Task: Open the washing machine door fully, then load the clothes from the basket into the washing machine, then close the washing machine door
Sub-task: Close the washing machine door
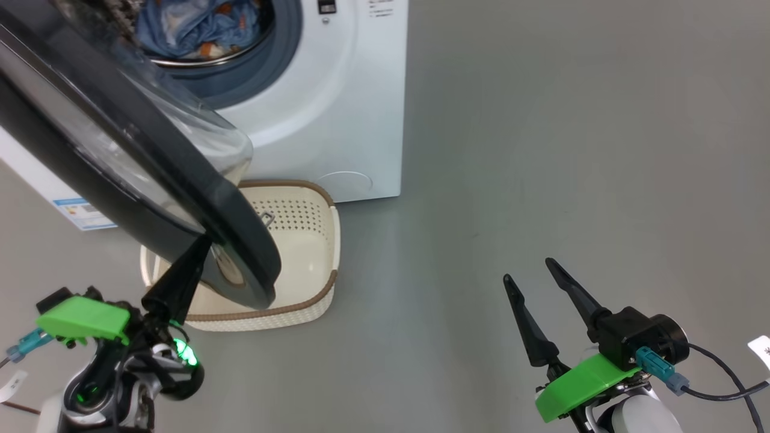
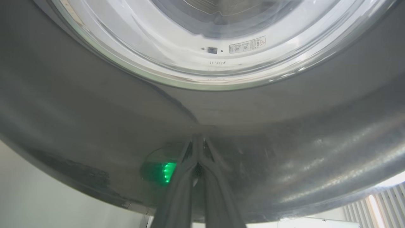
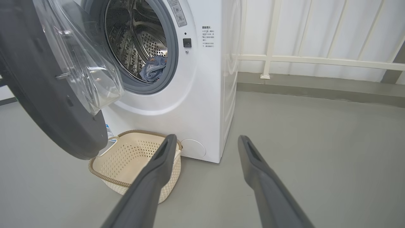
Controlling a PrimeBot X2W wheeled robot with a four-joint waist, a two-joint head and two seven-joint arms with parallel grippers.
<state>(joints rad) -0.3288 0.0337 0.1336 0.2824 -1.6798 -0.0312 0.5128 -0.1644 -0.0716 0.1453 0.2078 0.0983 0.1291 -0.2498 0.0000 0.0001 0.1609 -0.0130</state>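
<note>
A grey floor [image 1: 541, 150] is seen across the scene, and a white railing [image 3: 316, 58] is set along the wall behind it in the right wrist view.

One washing machine [image 1: 337, 108] [image 3: 202, 104], white and front-loading, is stood on the floor. Its steel drum is exposed inside a grey-blue gasket.

One washing machine door [image 1: 138, 156] [image 3: 47, 104] [image 2: 284, 126] is found swung out from the opening at an angle. Its broad black rim is framed around a bulging clear window. In the head view its lower edge is overlapped with the basket.

One basket [image 1: 328, 204] [image 3: 133, 155], cream and perforated with a brown rim, is placed on the floor just beside the foot of the machine, below the door.

One bundle of blue clothes [image 1: 192, 24] [image 3: 153, 69], patterned with orange, is laid at the bottom of the drum.

Two grippers are counted, each fitted with two long dark jaws. The jaws of the left gripper [image 1: 201, 246] [image 2: 198, 139] are brought fully together with nothing gripped between them. Their joined tips are pressed against the outer face of the door's black rim, near its lower edge. A green light on that arm is mirrored in the glossy rim.

The jaws of the right gripper [image 1: 529, 270] [image 3: 207, 139] are spread wide apart. Nothing is held and nothing is touched. This gripper is kept over bare floor, well apart from the machine and the basket.

One small blue label sticker [image 1: 84, 213] is fixed low on the machine's front.
</note>
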